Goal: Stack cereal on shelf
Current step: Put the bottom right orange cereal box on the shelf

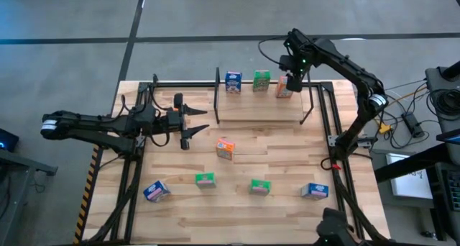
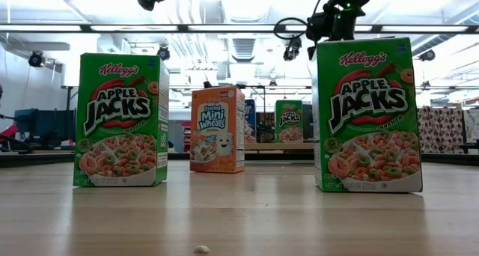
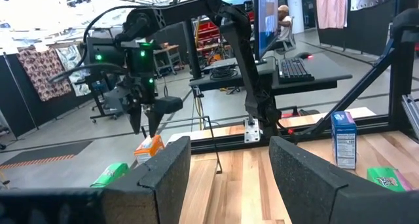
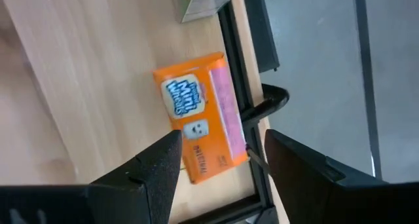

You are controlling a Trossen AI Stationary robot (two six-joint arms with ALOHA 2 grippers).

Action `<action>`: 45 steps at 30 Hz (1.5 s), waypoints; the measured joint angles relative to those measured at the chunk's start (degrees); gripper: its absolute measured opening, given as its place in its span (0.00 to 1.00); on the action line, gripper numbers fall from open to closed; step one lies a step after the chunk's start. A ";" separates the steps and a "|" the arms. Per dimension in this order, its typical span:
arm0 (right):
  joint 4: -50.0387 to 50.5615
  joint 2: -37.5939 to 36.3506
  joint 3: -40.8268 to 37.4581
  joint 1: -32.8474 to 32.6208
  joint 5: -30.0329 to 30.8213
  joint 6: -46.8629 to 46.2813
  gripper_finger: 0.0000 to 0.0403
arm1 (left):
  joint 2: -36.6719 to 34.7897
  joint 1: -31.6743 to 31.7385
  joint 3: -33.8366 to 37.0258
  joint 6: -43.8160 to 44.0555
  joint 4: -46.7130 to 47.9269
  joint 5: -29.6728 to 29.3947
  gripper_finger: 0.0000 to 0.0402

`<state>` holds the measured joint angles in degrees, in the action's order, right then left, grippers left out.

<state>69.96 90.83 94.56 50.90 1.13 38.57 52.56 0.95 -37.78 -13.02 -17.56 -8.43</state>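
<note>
Right pincer (image 1: 292,83) over far right end of shelf (image 1: 259,115), fingers spread, nothing pinched. Orange cereal box (image 4: 200,116) directly below, lying on shelf board by black rod frame, apart from fingers. On shelf: blue box (image 1: 233,81), green box (image 1: 261,80), orange box. Left pincer (image 1: 188,124) hovering over left of surface (image 1: 287,160), spread, empty. Loose on surface: orange box (image 1: 226,148), two green, two blue.

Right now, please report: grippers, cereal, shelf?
Right gripper open, above orange box on shelf. Left gripper open, empty, left of shelf. Three boxes on shelf, five on table. Nothing blocking.
</note>
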 joint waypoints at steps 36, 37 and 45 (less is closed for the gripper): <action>0.37 5.56 1.68 0.01 -2.49 9.07 0.72 | 0.00 -0.01 0.00 0.05 0.56 0.00 0.48; 0.42 5.57 1.68 0.01 -2.49 9.05 0.70 | 0.00 -0.01 0.00 0.05 0.54 0.01 0.48; 0.50 5.69 1.68 0.01 -2.60 7.93 0.56 | -0.02 -0.02 0.00 0.49 0.52 0.00 0.48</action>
<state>70.46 96.52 96.25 50.92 -1.48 46.50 52.53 0.93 -37.78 -12.53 -17.04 -8.43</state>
